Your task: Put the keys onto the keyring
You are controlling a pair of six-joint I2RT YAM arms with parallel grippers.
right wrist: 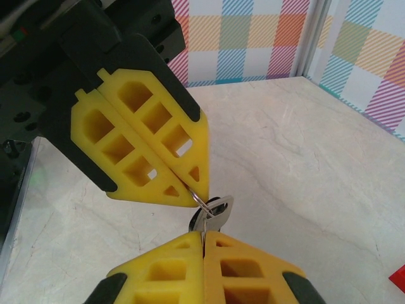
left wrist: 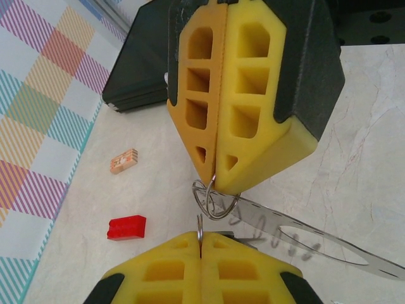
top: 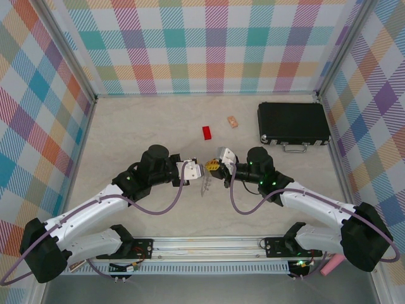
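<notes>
My two grippers meet tip to tip above the middle of the table. The left gripper [top: 195,170] [left wrist: 201,239] is shut on a thin wire loop [left wrist: 215,197] that carries the key. The keyring's flat grey band [left wrist: 262,215] slants away to the right, and it hangs under the fingertips in the top view [top: 205,183]. The right gripper [top: 223,166] [right wrist: 204,235] is shut on the keyring's wire ring; the key, a small silver piece with a dark part behind it, hangs from the left gripper's loop. The wire loop [right wrist: 199,199], pinched by the left gripper's fingers [right wrist: 158,139], is close to the keyring's ring. Whether it passes through cannot be told.
A red block [top: 207,132] [left wrist: 126,227] and a small tan block [top: 233,121] [left wrist: 124,161] lie beyond the grippers. A black case [top: 293,123] [left wrist: 136,82] sits at the back right. Checked walls close in three sides of the table.
</notes>
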